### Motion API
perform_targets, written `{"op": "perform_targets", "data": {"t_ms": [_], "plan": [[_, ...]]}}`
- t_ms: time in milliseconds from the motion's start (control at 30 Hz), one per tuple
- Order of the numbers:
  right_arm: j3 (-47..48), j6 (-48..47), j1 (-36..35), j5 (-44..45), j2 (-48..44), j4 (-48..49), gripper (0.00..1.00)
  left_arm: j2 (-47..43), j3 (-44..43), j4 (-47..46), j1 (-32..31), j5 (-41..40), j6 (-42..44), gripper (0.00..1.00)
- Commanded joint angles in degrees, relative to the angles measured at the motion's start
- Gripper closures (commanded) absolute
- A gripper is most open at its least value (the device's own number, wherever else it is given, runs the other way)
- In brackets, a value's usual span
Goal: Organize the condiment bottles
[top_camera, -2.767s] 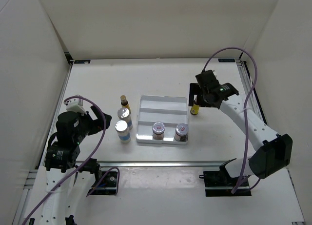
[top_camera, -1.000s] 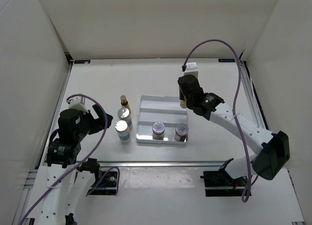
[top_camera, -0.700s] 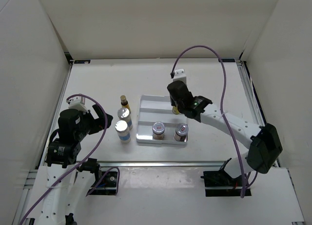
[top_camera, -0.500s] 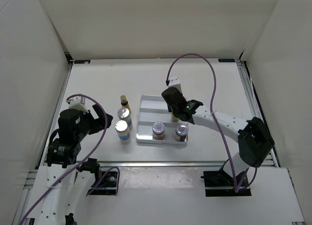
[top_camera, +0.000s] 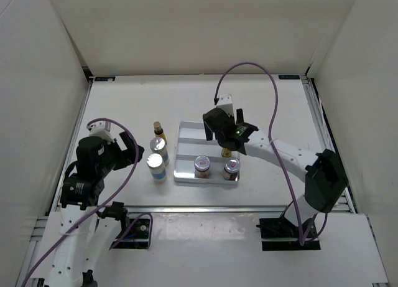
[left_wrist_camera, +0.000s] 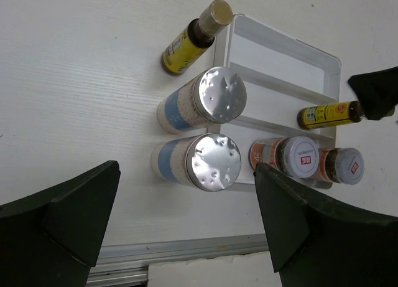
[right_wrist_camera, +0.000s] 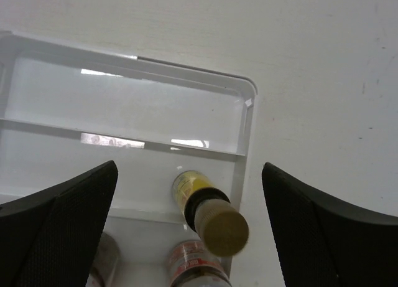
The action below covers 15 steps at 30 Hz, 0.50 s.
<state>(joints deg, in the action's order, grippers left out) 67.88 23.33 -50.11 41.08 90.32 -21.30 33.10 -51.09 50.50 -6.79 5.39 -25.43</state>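
While jars (top_camera: pixel 202 165) stand near, yellow bottle (right_wrist_camera: pixel 202 209) occupies tray (top_camera: pixel 193 132)

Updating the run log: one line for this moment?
right gripper open over yellow bottle in tray; left gripper open, empty; two jars in tray

Tray (left_wrist_camera: pixel 283 47): white. Slim bottles (left_wrist_camera: pixel 186 41): yellow labels, dark necks, tan caps. Squat jars (left_wrist_camera: pixel 297 157): brownish bodies, white lids with red marks. Shaker bottles (left_wrist_camera: pixel 180 109): white-blue bodies, dimpled silver caps. Surface (left_wrist_camera: pixel 74 81): white.
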Motion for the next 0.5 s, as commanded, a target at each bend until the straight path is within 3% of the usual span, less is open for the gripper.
{"op": "perform_targets", "data": {"t_ms": [0, 200, 367, 467], "plan": [[8.7, 3.0, -1.2, 5.9, -6.3, -9.9, 0.0, 2.2, -0.5, -2.7, -0.3, 1.1, 2.5, 0.0], [15.4, 0.5, -1.8, 4.4, -17.5, -17.5, 0.0, 9.2, -4.1, -12.7, -0.3, 5.9, 3.1, 0.0], [13.7, 0.0, -2.4, -4.1, -29.9, -20.4, 0.0, 20.8, -7.7, -15.6, -0.3, 10.6, 4.9, 0.0], [10.8, 0.0, -2.4, -8.2, -35.9, -21.9, 0.0, 26.1, -7.5, -17.7, -1.6, 8.8, 5.4, 0.0]]}}
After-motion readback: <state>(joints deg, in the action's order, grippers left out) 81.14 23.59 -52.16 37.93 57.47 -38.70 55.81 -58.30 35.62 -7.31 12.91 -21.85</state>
